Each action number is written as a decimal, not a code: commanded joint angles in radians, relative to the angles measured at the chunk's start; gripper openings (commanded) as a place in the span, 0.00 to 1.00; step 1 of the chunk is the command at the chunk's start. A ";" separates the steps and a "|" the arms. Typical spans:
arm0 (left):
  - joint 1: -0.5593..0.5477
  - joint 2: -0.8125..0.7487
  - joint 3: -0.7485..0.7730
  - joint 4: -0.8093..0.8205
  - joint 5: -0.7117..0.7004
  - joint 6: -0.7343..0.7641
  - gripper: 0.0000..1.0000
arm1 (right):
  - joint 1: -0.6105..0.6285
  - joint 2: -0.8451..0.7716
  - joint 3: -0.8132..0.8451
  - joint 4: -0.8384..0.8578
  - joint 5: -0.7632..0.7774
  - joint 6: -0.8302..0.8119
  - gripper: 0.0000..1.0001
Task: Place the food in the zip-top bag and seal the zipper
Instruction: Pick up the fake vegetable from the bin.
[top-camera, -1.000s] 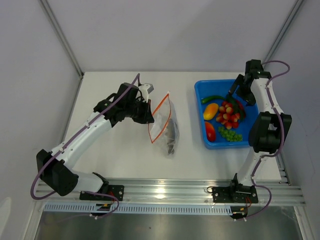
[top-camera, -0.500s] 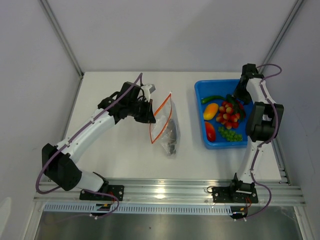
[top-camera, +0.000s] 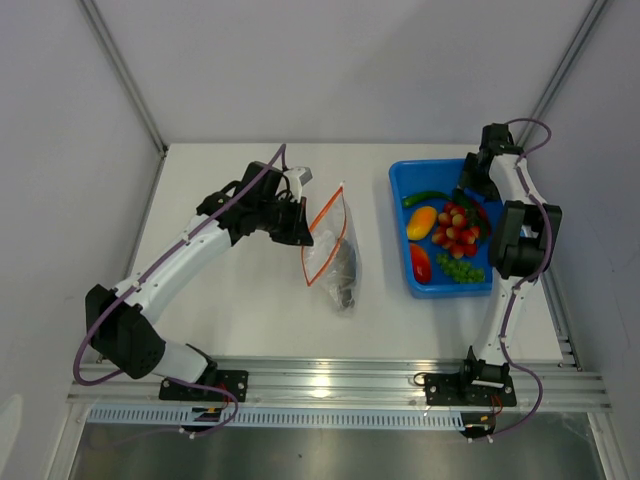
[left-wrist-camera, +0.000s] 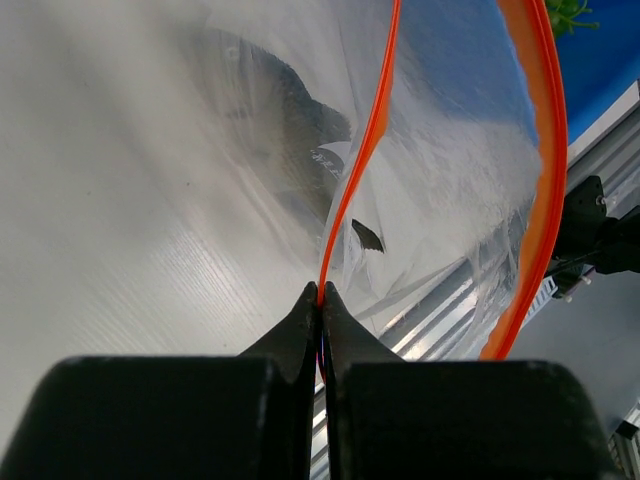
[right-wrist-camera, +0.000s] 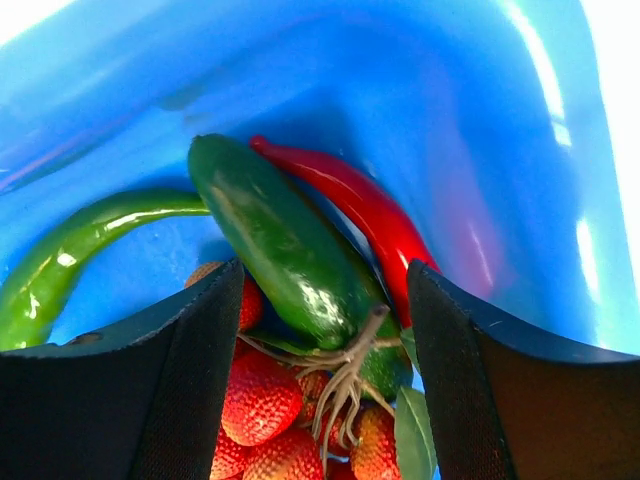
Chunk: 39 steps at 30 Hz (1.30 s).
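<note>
The clear zip-top bag (top-camera: 335, 250) lies mid-table with a grey fish (top-camera: 346, 268) inside; the fish also shows through the plastic in the left wrist view (left-wrist-camera: 290, 120). My left gripper (top-camera: 300, 232) is shut on the orange-red zipper (left-wrist-camera: 360, 170) at the bag's mouth (left-wrist-camera: 322, 298), holding it open. My right gripper (top-camera: 472, 183) is open, low in the blue tub (top-camera: 400, 182), its fingers either side of the green cucumber (right-wrist-camera: 280, 240). Beside it lie a red pepper (right-wrist-camera: 370, 210), a green chilli (right-wrist-camera: 80, 250) and the red-yellow lychees. The mango (top-camera: 421, 221) and green grapes (top-camera: 460, 268) are in the tub too.
The blue tub stands at the right of the white table. A metal rail (top-camera: 330, 385) runs along the near edge. Grey walls close the back and sides.
My right gripper has drawn back toward the tub's far right corner and come down over the cucumber. My left gripper has shifted the bag's mouth slightly right.
</note>
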 joint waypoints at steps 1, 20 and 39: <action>0.008 0.001 0.030 -0.009 0.032 0.000 0.00 | 0.011 0.028 0.042 0.050 -0.062 -0.084 0.69; 0.008 -0.004 -0.004 0.013 0.061 0.002 0.01 | 0.036 0.163 0.123 0.028 -0.034 -0.171 0.63; 0.008 -0.001 0.004 0.002 0.090 -0.007 0.00 | 0.075 0.108 0.036 0.073 0.104 -0.135 0.20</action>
